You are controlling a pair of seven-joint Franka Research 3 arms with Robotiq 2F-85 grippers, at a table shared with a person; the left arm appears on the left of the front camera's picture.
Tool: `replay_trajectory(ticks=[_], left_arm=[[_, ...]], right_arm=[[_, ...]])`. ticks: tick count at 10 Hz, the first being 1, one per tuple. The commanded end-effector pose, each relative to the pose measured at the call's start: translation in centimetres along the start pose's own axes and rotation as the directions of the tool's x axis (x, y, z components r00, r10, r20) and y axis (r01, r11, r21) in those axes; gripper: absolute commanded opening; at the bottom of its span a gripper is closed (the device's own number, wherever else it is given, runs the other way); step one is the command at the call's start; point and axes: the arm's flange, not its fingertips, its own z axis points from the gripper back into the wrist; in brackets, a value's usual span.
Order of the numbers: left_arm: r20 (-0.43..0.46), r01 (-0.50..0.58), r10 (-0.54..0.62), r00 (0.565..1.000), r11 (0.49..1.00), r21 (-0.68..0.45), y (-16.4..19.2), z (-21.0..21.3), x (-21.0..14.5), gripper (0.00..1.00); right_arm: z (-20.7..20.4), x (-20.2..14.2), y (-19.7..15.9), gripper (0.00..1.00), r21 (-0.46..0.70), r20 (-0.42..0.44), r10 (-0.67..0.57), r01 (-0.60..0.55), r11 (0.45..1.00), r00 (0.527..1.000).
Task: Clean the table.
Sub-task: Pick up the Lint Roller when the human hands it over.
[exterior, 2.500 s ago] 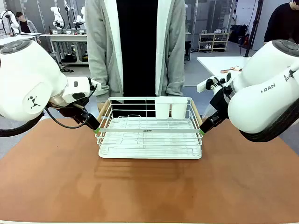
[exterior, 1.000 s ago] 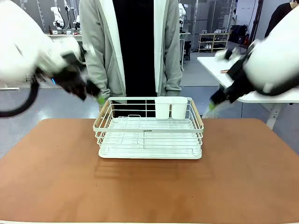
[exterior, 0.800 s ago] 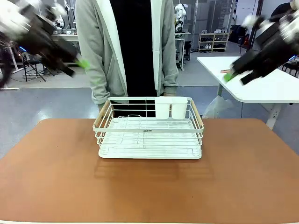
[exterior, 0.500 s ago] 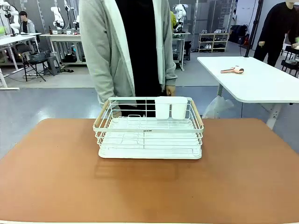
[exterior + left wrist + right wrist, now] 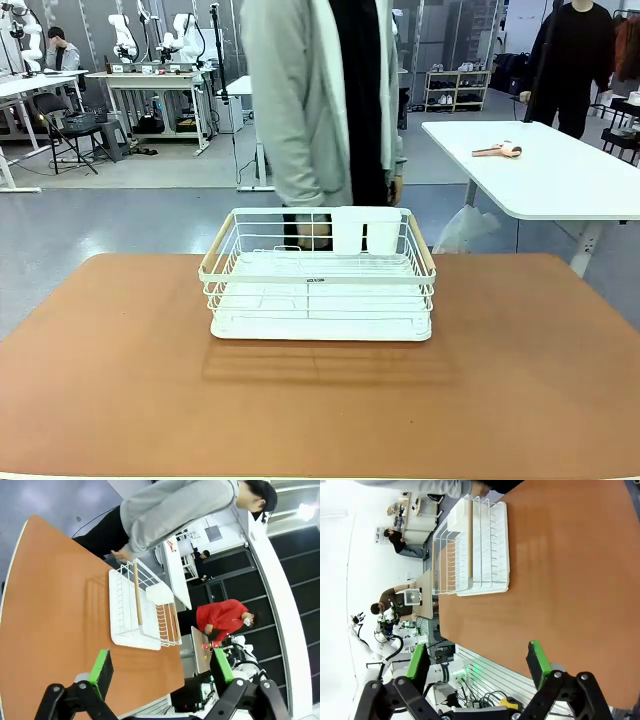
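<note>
**Left to right:** My left claw (image 5: 161, 667) hangs high above the table's left side. Its two black fingers with green pads (image 5: 102, 669) are spread wide, with nothing between them.

Below lies the large, matte reddish-brown table (image 5: 120, 370) with rounded corners. On its far half, about midway between the side edges, stands a white wire dish rack (image 5: 320, 290). The rack has pale wooden handles (image 5: 214, 248) along both short ends and sits on a white drip tray (image 5: 320, 330).

Inside the rack, hard against the back rail and right of centre, a white plastic cutlery holder (image 5: 366, 230) stands upright, made of two cups side by side. The wire floor in front of it shows straight through to the tray. A small dark strip of print (image 5: 317, 282) sits on the middle of the rack's front rail. It may be a maker's mark, but it is too small to read.

Behind the rack a person in a grey cardigan over black (image 5: 320, 100) stands at the far edge, one hand (image 5: 122, 555) down by the rack's far rim. Farther right is a white-topped table (image 5: 560, 180) carrying a small pink object (image 5: 497, 150).

My right claw (image 5: 476, 661) hangs high off the table's right side, with its green-padded fingers (image 5: 536, 660) also wide apart and holding nothing.
</note>
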Motion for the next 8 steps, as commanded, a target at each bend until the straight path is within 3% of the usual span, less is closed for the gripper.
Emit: replay_trajectory(ticks=[1, 8], left_arm=[[-0.006, 0.02, -0.02, 1.0, 1.0, -0.001, -0.6, 0.71, -0.16, 1.0], [-0.006, 0.02, -0.02, 1.0, 1.0, -0.001, -0.6, 0.71, -0.16, 1.0]], right_arm=[[1.15, -0.31, 0.98, 1.0, -0.006, 0.003, 0.023, -0.023, 1.0, 1.0], [1.15, -0.31, 0.98, 1.0, -0.006, 0.003, 0.023, -0.023, 1.0, 1.0]])
